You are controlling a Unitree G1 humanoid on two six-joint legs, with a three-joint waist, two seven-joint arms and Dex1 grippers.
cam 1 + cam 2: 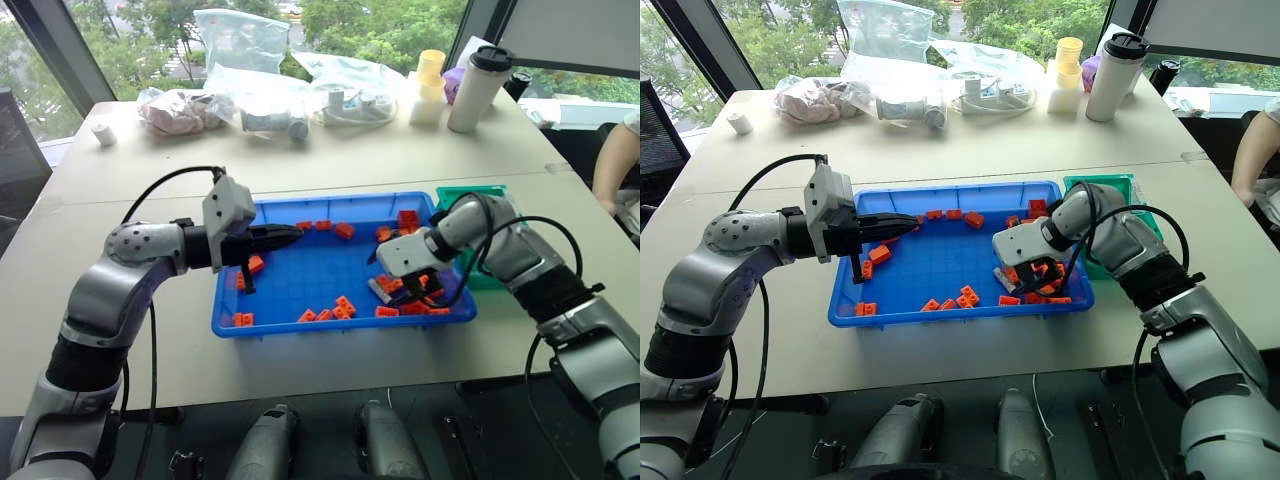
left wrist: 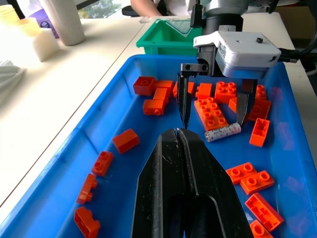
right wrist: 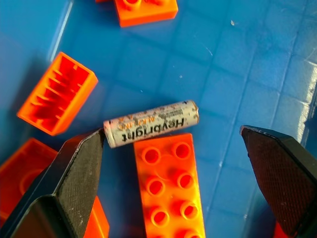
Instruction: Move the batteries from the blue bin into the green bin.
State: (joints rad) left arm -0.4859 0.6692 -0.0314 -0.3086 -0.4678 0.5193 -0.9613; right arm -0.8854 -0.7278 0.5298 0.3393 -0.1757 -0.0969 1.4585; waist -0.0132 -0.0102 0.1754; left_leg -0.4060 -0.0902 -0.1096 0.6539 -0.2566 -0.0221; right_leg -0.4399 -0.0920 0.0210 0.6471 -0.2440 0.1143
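A single battery (image 3: pixel 151 123) lay on the floor of the blue bin (image 1: pixel 300 285), toward the bin's right end, a thin silver-grey cylinder with a worn, speckled wrap. Black lettering along its side read "Heybright", with a smaller line of orange print above it too fine to make out. It rested flat, its long side just beside the short end of a long orange brick (image 3: pixel 171 186) with two rows of studs, and an upturned hollow brick (image 3: pixel 56 92) sat near its other end.

The right gripper (image 2: pixel 214 111) pointed steeply down into the bin over the battery, its jaws spread wide and holding nothing. One fingertip (image 3: pixel 81 163) stood at the battery's end, so close that contact could not be judged; the other fingertip (image 3: pixel 277 168) was well apart from it on the far side.

The left gripper (image 1: pixel 285 236) reached roughly level over the left half of the bin, jaws pressed together and empty.

Orange bricks were scattered across the bin floor, thickest at the right end. The green bin (image 1: pixel 470 197) stood touching or just beside the blue bin's far right corner. The blue bin sat near the front edge of the table (image 1: pixel 400 160). Along the table's far edge stood a white tumbler (image 1: pixel 478 88) with a black lid and several clear plastic bags (image 1: pixel 240 40)
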